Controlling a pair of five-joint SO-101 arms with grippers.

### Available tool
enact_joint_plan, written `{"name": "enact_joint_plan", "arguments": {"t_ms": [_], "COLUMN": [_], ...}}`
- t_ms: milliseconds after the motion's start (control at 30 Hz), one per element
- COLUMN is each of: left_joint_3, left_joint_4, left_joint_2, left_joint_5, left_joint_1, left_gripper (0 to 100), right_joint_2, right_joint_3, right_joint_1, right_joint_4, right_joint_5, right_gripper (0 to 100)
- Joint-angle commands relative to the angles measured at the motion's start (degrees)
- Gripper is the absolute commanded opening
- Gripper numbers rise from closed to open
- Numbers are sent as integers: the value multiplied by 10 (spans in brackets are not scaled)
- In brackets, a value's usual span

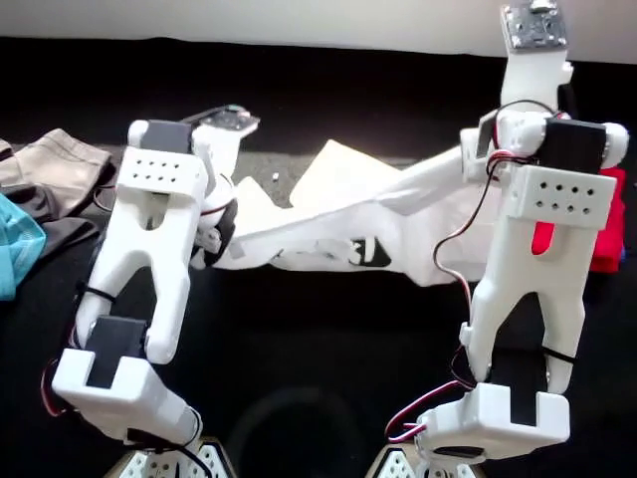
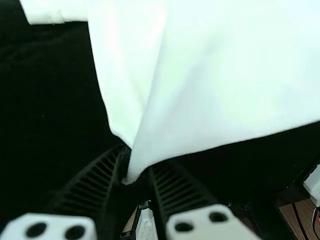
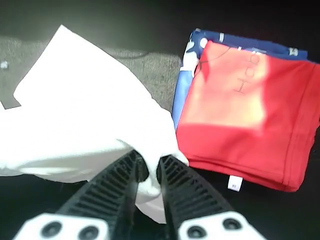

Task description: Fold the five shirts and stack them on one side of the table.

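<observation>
A white shirt point(image 1: 338, 214) with a dark print lies stretched across the middle of the black table, held up at both ends. My left gripper point(image 2: 135, 172) is shut on one corner of the white shirt point(image 2: 200, 80); in the high view it sits at the shirt's left end point(image 1: 221, 231). My right gripper point(image 3: 148, 172) is shut on another edge of the white shirt point(image 3: 85, 130), near the right side of the table point(image 1: 488, 159). A folded red shirt point(image 3: 250, 120) rests on a folded blue shirt point(image 3: 200, 42) right beside it.
Unfolded shirts lie heaped at the far left: a tan one point(image 1: 55, 159), a dark one point(image 1: 50, 234) and a teal one point(image 1: 18, 249). The folded stack point(image 1: 609, 234) sits at the right edge. The black tabletop point(image 1: 318, 349) in front is bare.
</observation>
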Motion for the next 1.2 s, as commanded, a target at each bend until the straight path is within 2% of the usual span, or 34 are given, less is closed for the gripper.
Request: {"name": "enact_joint_plan", "arguments": {"t_ms": [0, 200, 433, 633, 767, 967, 1167], "left_joint_3": [58, 77, 22, -26, -24, -24, 22], "left_joint_4": [-60, -76, -30, -23, -39, -67, -53], "left_joint_2": [33, 78, 44, 8, 48, 145, 138], "left_joint_5": [1, 1, 1, 4, 5, 27, 27], "left_joint_1": [7, 5, -22, -64, -62, -62, -62], "left_gripper": [13, 18, 200, 193, 193, 193, 192], "right_joint_2": [-8, -9, -9, -9, -13, -95, -137], "right_joint_3": [101, 217, 227, 227, 227, 233, 273], "right_joint_1": [0, 27, 35, 32, 31, 31, 31], "right_joint_4": [-36, -98, -101, -101, -100, -97, -97], "right_joint_5": [3, 2, 2, 2, 2, 2, 4], "right_gripper": [5, 5, 5, 5, 5, 5, 5]}}
